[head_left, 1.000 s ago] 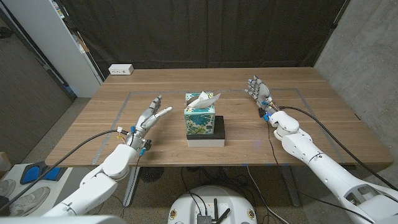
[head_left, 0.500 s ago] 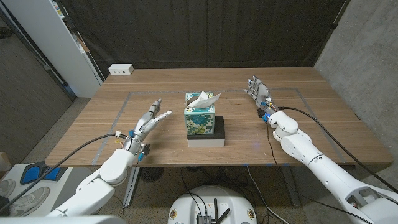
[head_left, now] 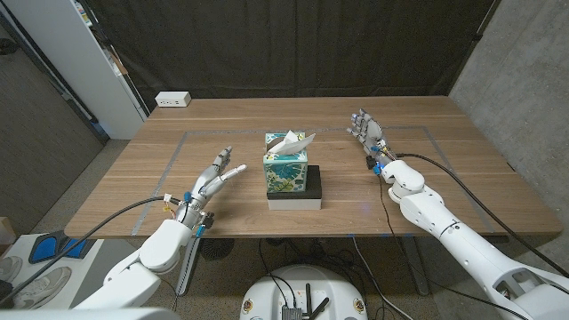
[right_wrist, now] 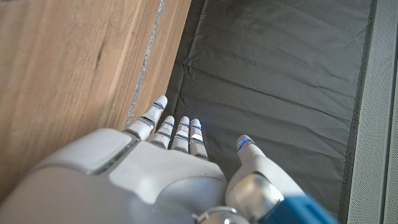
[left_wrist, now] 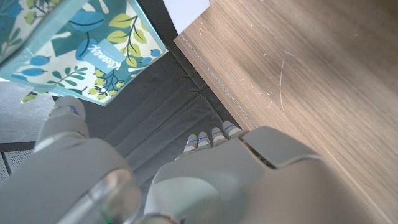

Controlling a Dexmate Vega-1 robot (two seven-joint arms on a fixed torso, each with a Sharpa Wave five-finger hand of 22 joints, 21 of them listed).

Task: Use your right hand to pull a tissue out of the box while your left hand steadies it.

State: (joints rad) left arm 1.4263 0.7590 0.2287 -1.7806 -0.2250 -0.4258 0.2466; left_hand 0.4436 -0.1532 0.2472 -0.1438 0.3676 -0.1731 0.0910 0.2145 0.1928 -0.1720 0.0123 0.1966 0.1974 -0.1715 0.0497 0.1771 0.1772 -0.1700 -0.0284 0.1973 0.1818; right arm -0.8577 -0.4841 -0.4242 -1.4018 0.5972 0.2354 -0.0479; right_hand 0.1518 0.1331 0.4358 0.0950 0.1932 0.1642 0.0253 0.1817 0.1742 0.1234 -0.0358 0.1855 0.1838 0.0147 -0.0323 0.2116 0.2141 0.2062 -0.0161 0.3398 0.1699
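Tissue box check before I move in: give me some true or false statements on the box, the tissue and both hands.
1. The tissue box stands on a black and white block. True.
2. The left hand grips the box. False: it is apart from the box, fingers spread.
3. A white tissue sticks out of the box top. True.
4. The right hand pinches the tissue. False: it is open, well off to the box's side.
5. A white power strip lies at the table's far edge. True.

A tissue box [head_left: 285,165] on a black block [head_left: 310,184] stands mid-surface [head_left: 444,178], the only obstacle. Bare wood separates it from the left robot hand [head_left: 216,174] at 9 o'clock and the right robot hand [head_left: 370,135] at 2 o'clock. A white power strip [head_left: 172,100] sits far off at 11 o'clock.
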